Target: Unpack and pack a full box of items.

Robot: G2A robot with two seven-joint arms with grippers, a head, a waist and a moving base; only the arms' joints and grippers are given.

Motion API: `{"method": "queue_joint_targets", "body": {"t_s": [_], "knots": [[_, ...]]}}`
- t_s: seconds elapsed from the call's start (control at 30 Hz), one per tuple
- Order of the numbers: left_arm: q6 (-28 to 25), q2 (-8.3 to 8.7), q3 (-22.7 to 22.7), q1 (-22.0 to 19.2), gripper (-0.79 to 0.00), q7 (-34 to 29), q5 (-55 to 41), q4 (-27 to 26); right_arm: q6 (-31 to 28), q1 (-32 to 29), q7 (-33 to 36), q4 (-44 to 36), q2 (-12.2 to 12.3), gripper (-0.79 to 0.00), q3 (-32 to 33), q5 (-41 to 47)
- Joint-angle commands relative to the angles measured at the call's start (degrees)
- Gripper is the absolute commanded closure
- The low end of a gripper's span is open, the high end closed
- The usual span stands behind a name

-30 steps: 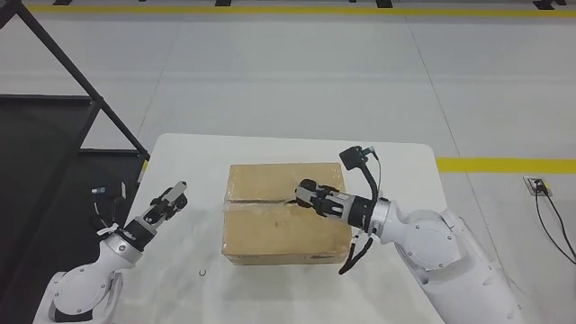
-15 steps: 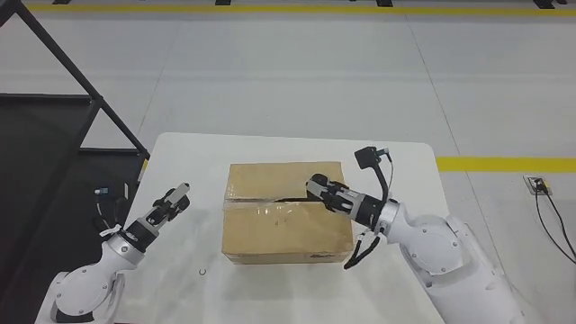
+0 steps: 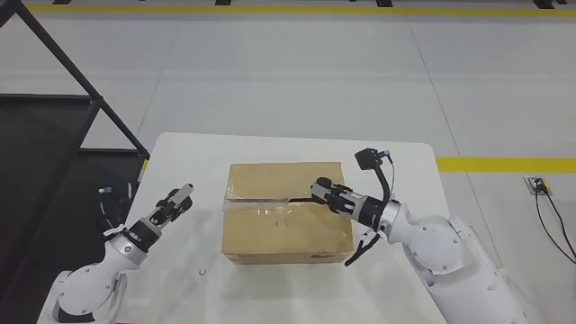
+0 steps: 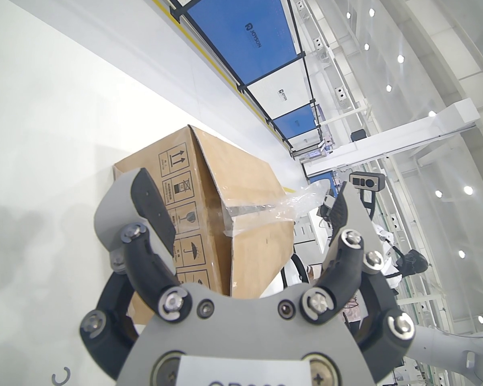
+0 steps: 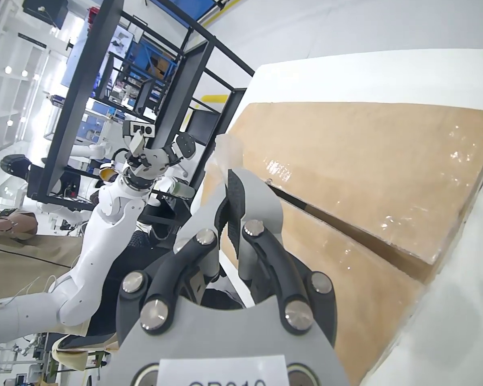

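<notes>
While the cardboard box sits in the middle of the table with its flaps down and contents hidden, the right gripper pinches a strip of clear tape lifted off the top seam. The left gripper hangs spread near the box's left end, apart from it.

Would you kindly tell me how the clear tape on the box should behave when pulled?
Probably floppy: the clear tape looks crumpled where it lifts off the box. Likely clingy, not slippery, pinched in the shut right gripper.
</notes>
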Motion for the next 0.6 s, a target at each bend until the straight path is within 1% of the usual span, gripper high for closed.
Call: {"method": "queue_joint_targets", "body": {"t_s": [0.0, 0.13, 0.33, 0.47, 0.57], "knots": [[0.1, 0.02, 0.3, -0.1, -0.785, 0.0, 0.1, -0.1, -1.0, -0.5, -2.1, -0.4, 0.0, 0.0, -0.1, -1.6], [0.4, 0.11, 0.9, -0.2, -0.785, -1.1, 0.6, -0.4, -3.0, -0.8, -4.3, -0.2, -0.2, 0.0, -1.0, -4.0], [1.1, 0.26, 3.1, -0.6, -0.785, -2.9, 4.1, -1.0, -5.9, 0.2, -4.8, 1.1, -0.6, 0.0, -2.2, -4.6], [1.5, 0.25, 4.1, -1.0, -0.785, -2.8, 4.8, -0.9, -8.7, 0.6, -7.2, 0.8, -0.9, 0.0, -3.1, -5.1], [1.9, 0.37, 4.5, -1.3, -0.785, -4.1, 5.4, -0.5, -10.2, 0.7, -9.2, 0.0, -1.2, 0.0, -3.9, -6.1]]}}
